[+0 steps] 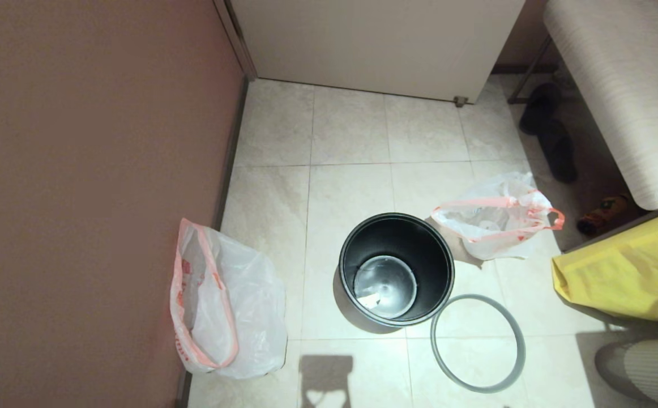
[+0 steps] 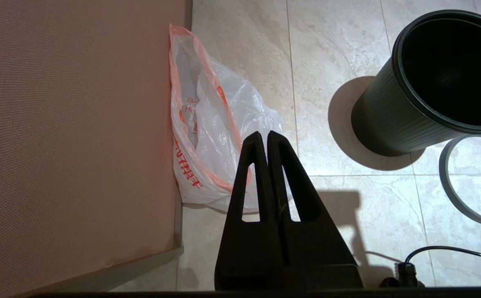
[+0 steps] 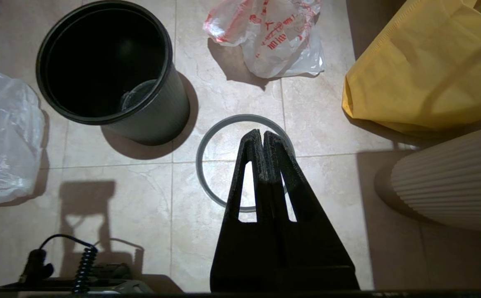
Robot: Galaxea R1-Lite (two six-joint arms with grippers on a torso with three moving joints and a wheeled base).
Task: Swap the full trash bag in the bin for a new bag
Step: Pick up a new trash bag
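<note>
The bin, a round black tub, stands unlined on the tiled floor, with a white scrap on its bottom. Its grey hoop lies flat on the floor beside it, nearer me and to the right. The full trash bag, with white cups showing through, sits on the floor behind and to the right of the bin. The new bag, white film with red print, slumps against the left wall. My left gripper hangs shut and empty above the new bag. My right gripper hangs shut and empty above the hoop.
A yellow fabric bag sits at the right, with a ribbed beige object in front of it. A pale bench and dark shoes are at the back right. A reddish wall bounds the left side.
</note>
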